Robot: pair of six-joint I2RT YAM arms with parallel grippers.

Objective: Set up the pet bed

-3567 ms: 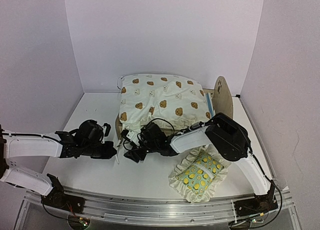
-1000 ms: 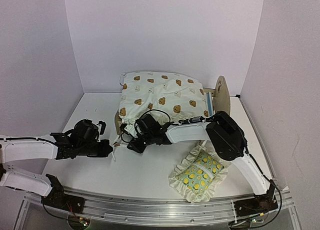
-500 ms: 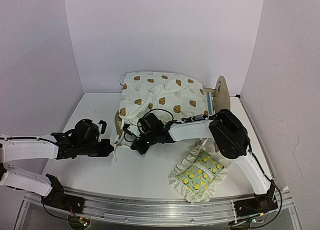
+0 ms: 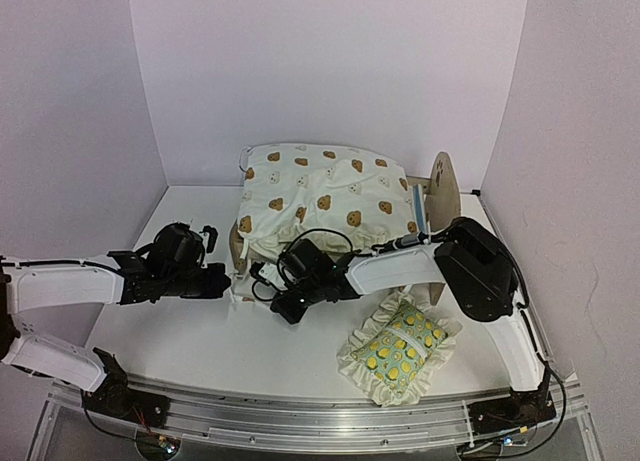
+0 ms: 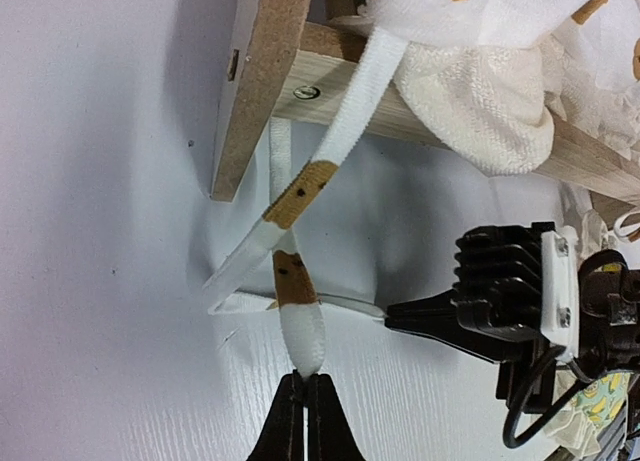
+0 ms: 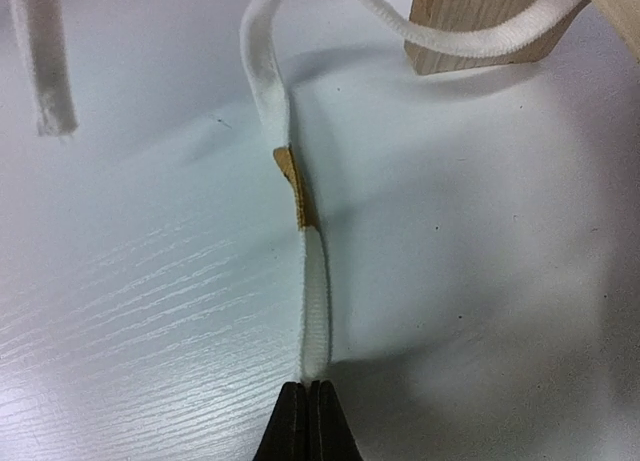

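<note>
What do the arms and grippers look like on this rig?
The left arm and right arm have white shells, black joints and exposed black cables. The left gripper and right gripper are black with thin tapered fingers. The right one's body carries a black finned housing and a white screwed plate.

The white wood-grain table [image 4: 190, 341] carries the pet bed [image 4: 447, 186], one leg just ahead of both pairs of jaws, cream ties [image 6: 312, 311] trailing between, and a lemon-print pillow [image 4: 400, 349] behind the right jaws.
</note>
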